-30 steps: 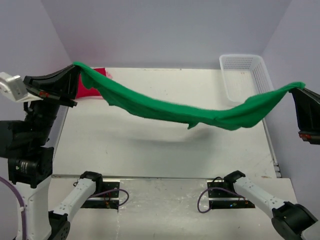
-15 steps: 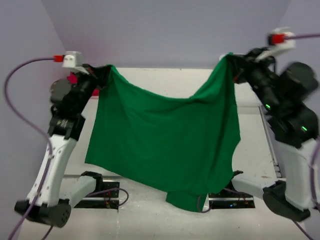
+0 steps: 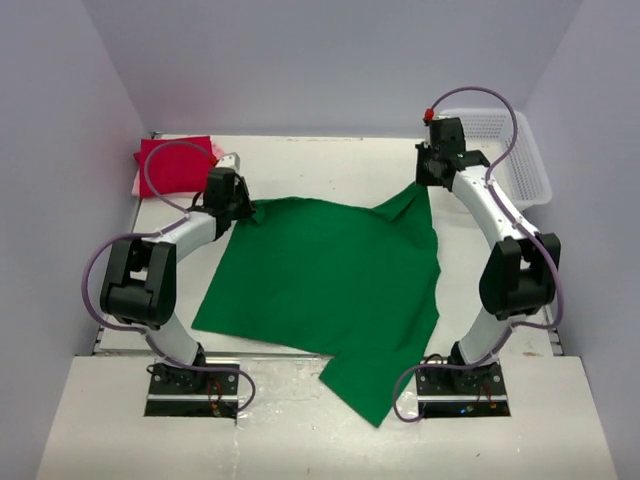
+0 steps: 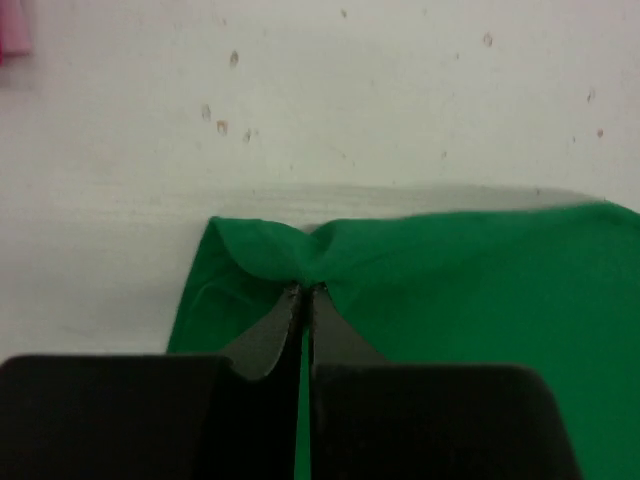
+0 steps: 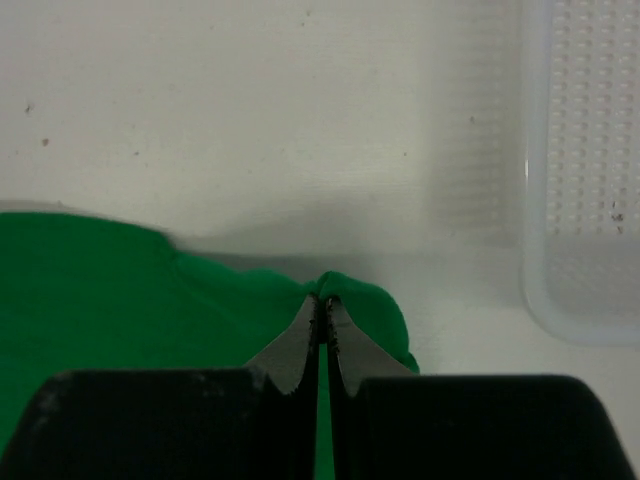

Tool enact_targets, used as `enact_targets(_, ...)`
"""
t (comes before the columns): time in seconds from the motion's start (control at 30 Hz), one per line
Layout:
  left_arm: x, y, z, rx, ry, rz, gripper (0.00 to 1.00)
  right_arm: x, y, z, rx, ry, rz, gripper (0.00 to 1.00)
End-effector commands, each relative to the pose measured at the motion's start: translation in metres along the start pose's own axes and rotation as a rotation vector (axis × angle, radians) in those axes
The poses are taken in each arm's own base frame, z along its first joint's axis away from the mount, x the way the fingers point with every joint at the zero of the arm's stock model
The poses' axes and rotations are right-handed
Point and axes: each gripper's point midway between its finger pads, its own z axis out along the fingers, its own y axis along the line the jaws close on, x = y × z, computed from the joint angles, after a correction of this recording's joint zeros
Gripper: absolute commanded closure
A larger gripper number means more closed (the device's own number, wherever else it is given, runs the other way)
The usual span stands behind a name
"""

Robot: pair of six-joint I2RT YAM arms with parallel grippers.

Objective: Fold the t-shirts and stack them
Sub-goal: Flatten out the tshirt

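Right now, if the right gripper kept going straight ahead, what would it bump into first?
Probably the bare table: the right gripper is shut on the green t-shirt, and only tabletop lies just beyond it. The white mesh basket sits off to one side.

A robot lab: plain lilac walls [image 3: 330, 60] enclose a scuffed white table [image 3: 330, 165] with bolted arm bases [image 3: 190, 385].

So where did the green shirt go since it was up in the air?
The left gripper and right gripper lowered the green t-shirt and spread it on the table, still pinching its far corners. The red t-shirt and basket stayed put.
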Motion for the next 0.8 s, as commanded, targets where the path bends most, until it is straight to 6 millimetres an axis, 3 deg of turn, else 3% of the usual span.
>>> enact_targets(0.0, -0.059, -0.003, 0.010, -0.044, -0.160, 0.079, 1.00, -0.052, -0.006, 0.014, 0.002, -0.121, 0.012, 1.00)
enact_targets(0.03, -0.059, -0.001, 0.013, -0.048, -0.153, 0.087, 1.00, -0.048, -0.007, 0.030, 0.001, -0.090, 0.011, 1.00)
enact_targets(0.13, -0.058, 0.001, 0.023, -0.041, -0.147, 0.108, 1.00, -0.082, -0.005, 0.039, -0.017, -0.120, 0.015, 1.00)
enact_targets(0.27, -0.060, 0.010, 0.030, -0.053, -0.136, 0.108, 1.00, -0.085, -0.006, 0.055, -0.005, -0.065, -0.010, 1.00)
enact_targets(0.43, -0.073, 0.027, 0.030, -0.086, -0.123, 0.143, 1.00, -0.089, -0.013, 0.047, 0.018, -0.087, -0.002, 1.00)
enact_targets(0.5, -0.088, 0.029, 0.027, -0.108, -0.141, 0.172, 1.00, -0.092, -0.015, 0.042, 0.025, -0.095, 0.008, 1.00)
enact_targets(0.77, -0.123, 0.037, 0.001, -0.204, -0.211, 0.186, 1.00, -0.096, -0.016, 0.030, 0.031, -0.099, 0.025, 1.00)
